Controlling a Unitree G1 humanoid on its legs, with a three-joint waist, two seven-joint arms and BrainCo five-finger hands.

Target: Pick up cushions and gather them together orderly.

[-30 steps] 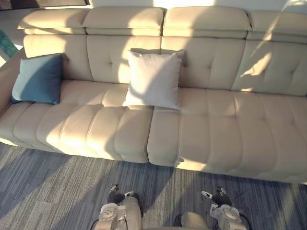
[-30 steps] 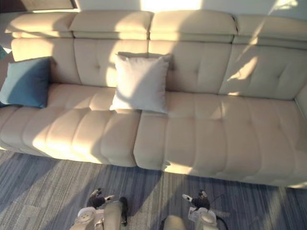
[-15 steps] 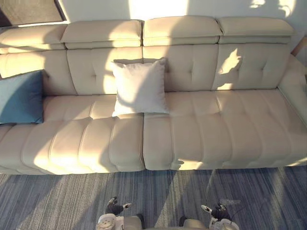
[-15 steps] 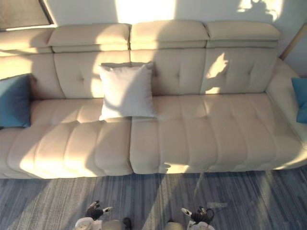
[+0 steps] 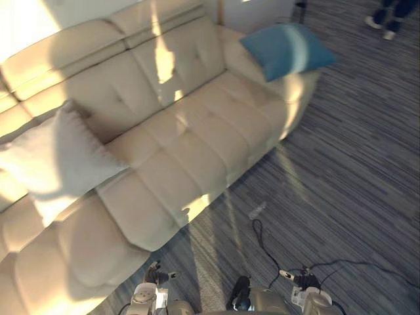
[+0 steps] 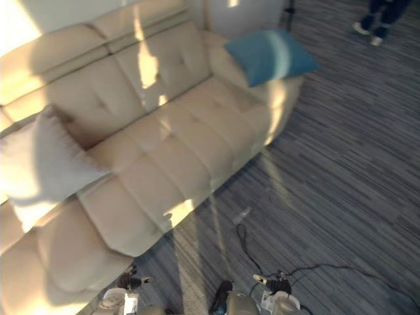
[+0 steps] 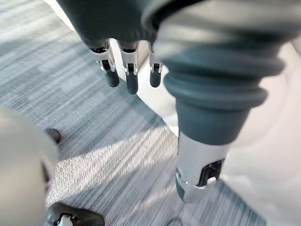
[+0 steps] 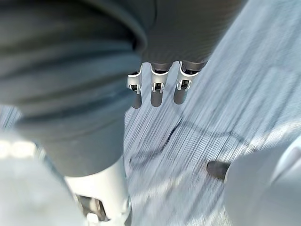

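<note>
**A:** Where the hands were seen nearest, low over the grey striped carpet [image 5: 354, 184], how were the fingers held?

**B:** The left hand [image 7: 131, 77] and the right hand [image 8: 157, 92] were each seen with fingers hanging straight and loose; nothing was held in either.

**A:** And where were the cushions found?

**B:** The white square fabric cushion [image 5: 56, 161] was propped upright against the backrest of the long beige tufted sofa [image 5: 190, 144], on the robot's left. The blue square fabric cushion [image 5: 285, 49] was laid tilted on the armrest at the sofa's far end, well apart from the white one. Beyond it, a person's legs [image 5: 387, 13] were seen on the carpet.
</note>
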